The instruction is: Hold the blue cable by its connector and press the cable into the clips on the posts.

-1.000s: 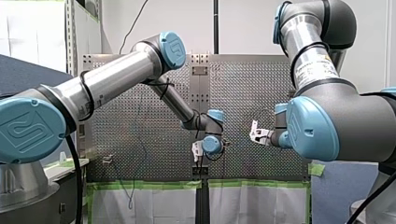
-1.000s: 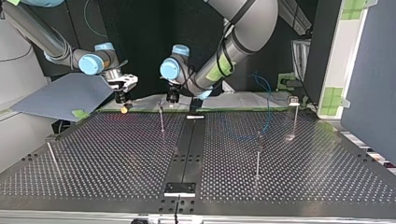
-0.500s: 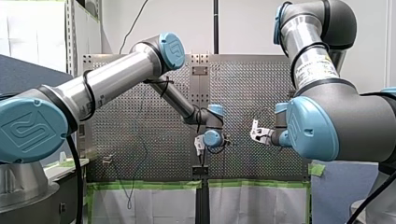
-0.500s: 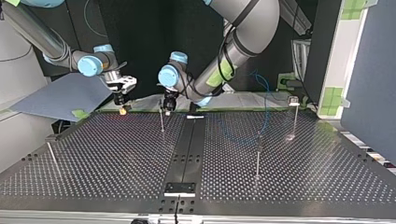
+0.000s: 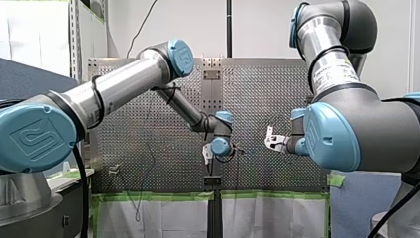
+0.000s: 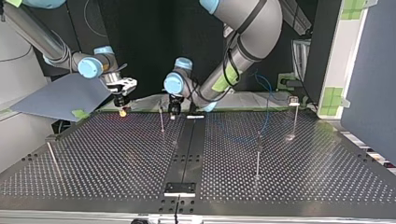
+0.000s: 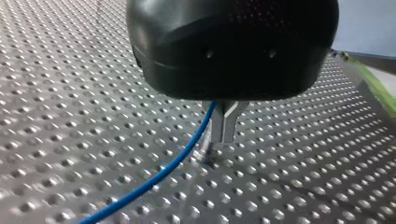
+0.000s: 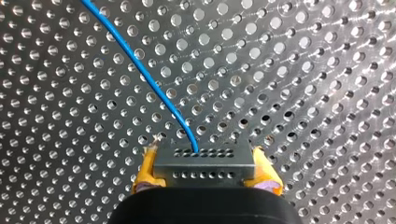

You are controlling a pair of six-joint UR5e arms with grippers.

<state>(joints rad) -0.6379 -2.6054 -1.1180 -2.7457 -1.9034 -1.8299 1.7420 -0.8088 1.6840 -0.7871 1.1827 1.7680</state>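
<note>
In the right wrist view my right gripper (image 8: 204, 179) is shut on a grey connector block (image 8: 203, 164), clamped between its yellow pads (image 8: 145, 171). The blue cable (image 8: 140, 70) leaves the block and runs away over the perforated table. In the left wrist view my left gripper (image 7: 224, 136) has its metal fingers shut on the blue cable (image 7: 154, 175), just above the plate. In the top view my left gripper (image 6: 174, 110) hangs beside a thin post (image 6: 161, 119), and my right gripper (image 6: 122, 105) is further toward that view's left. In the front view my left gripper (image 5: 209, 154) and right gripper (image 5: 270, 141) are apart.
Other posts stand on the table (image 6: 116, 158): one (image 6: 258, 156) right of the middle, one (image 6: 294, 114) at the far right, and one (image 6: 50, 154) at the left edge. A loose loop of blue cable (image 6: 267, 105) hangs at the back right. A black strip (image 6: 187, 149) runs down the middle.
In the top view my left gripper has come down and nearer the table beside the middle post, swinging first left and then back right. My right gripper has stayed almost still.
</note>
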